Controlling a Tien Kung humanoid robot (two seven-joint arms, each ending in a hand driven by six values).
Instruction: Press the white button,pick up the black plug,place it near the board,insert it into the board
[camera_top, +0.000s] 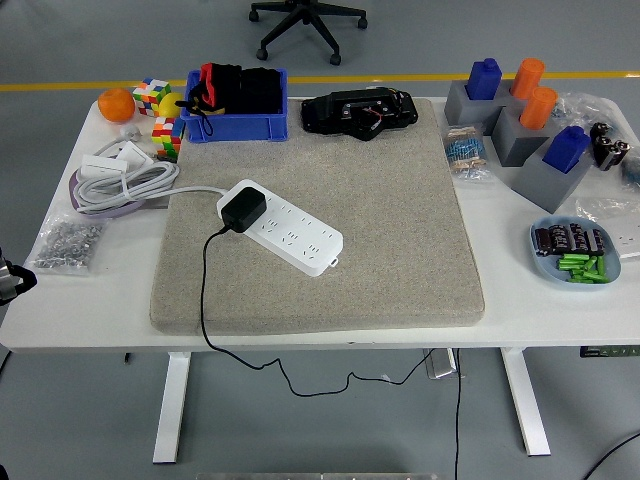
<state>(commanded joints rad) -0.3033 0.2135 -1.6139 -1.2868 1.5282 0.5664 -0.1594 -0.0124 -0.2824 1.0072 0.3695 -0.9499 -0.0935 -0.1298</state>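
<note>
A white power strip (285, 229) lies slanted on the beige mat (400, 220), left of the mat's middle. The black plug (242, 210) sits in the strip's upper-left end, and its black cord (204, 300) runs down over the table's near edge. A small tab (333, 264) shows at the strip's lower-right end; I cannot make out a button. Only a sliver of my left hand (8, 281) shows at the picture's left edge, well away from the strip. My right arm is out of view.
A blue bin (236, 128) with black and red parts and a black device (360, 110) stand at the back. A coiled white cable (120, 175) and a bag of screws (68, 243) lie left. Grey blocks (545, 172) and a blue dish (572, 252) sit right.
</note>
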